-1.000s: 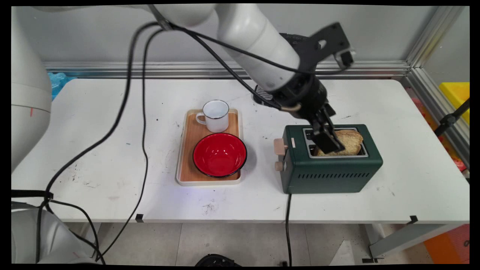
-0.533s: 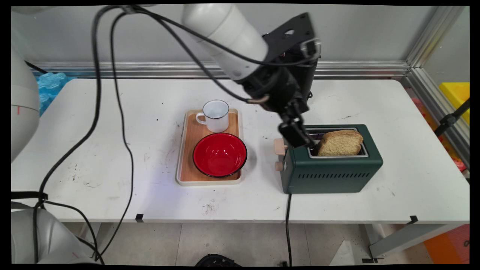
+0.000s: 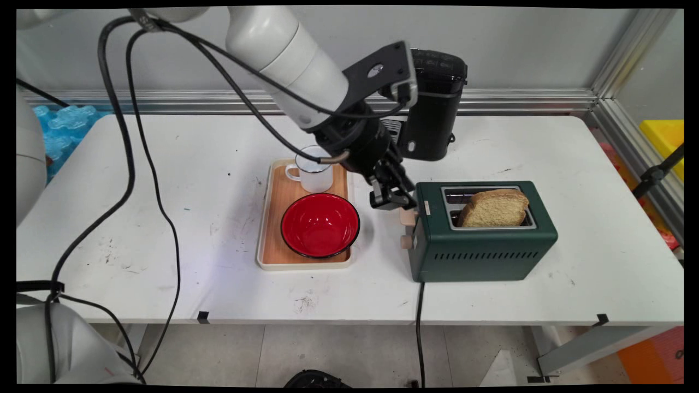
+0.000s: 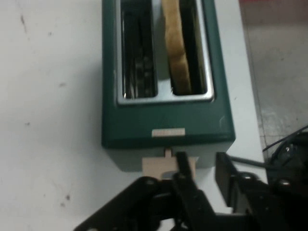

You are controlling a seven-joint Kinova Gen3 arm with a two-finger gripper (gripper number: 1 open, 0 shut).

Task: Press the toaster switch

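**Gripper at the toaster's lever, bread standing in one slot**

Main view. The arm reaches in from the upper left of the frame, and its gripper [image 3: 394, 201] sits just right of centre, directly above the tan lever [image 3: 407, 214] on the left end of the green toaster [image 3: 480, 240]. From where I stand the fingertips look to be touching or nearly touching the lever's top; I cannot tell which. A second tan knob [image 3: 404, 242] sits just below the lever. A slice of bread [image 3: 494, 207] stands high in the slot nearer the camera, its crust well proud of the top, and the other slot is empty. Left of the toaster, a wooden tray [image 3: 273, 218] holds a red bowl [image 3: 320, 225] and, behind it, a white mug [image 3: 312, 169]. A black appliance [image 3: 432, 103] stands at the back of the table [image 3: 164, 218], behind the arm.

Hand view. The toaster fills the upper middle of the frame, with the lever at lower centre. The fingers [image 4: 185, 175] stand a little apart, one lying over the lever, and they hold nothing.

As things lie, the bread is already loaded in the slot. The lever appears near the top of its travel, so the slice does not look lowered yet.
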